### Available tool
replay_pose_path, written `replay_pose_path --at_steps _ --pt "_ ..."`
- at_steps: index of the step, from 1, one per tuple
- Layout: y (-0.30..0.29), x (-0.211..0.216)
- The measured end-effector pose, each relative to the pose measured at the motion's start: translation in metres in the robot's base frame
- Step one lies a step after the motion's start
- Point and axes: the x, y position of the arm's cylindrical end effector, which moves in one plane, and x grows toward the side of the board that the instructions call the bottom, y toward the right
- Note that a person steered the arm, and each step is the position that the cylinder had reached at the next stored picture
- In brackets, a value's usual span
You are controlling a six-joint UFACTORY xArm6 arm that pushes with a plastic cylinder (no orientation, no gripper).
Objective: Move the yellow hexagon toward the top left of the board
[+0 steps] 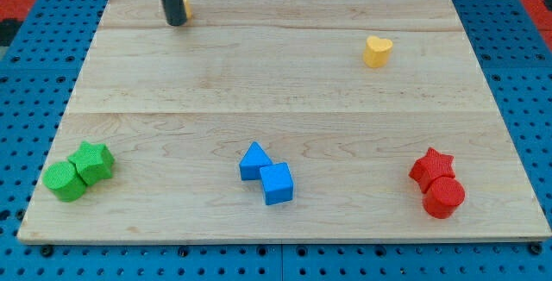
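The yellow hexagon [185, 7] lies near the board's top left, mostly hidden behind my rod; only a thin yellow sliver shows on the rod's right side. My tip [175, 22] rests on the board right against the hexagon's near side. A yellow heart [377, 51] lies at the upper right, far from the tip.
A green cylinder [65, 181] and a green star [93, 162] touch at the lower left. A blue triangle [254, 160] and a blue cube [277, 183] touch at the bottom middle. A red star [431, 167] and a red cylinder [443, 196] touch at the lower right. The wooden board [276, 100] sits on a blue pegboard.
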Motion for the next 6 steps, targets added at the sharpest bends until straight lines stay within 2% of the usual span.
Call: replay_pose_path --at_steps 1,3,5,6 --pt "0.059 0.013" --pt "0.074 -0.050" --pt "0.013 -0.034" --pt "0.062 -0.024"
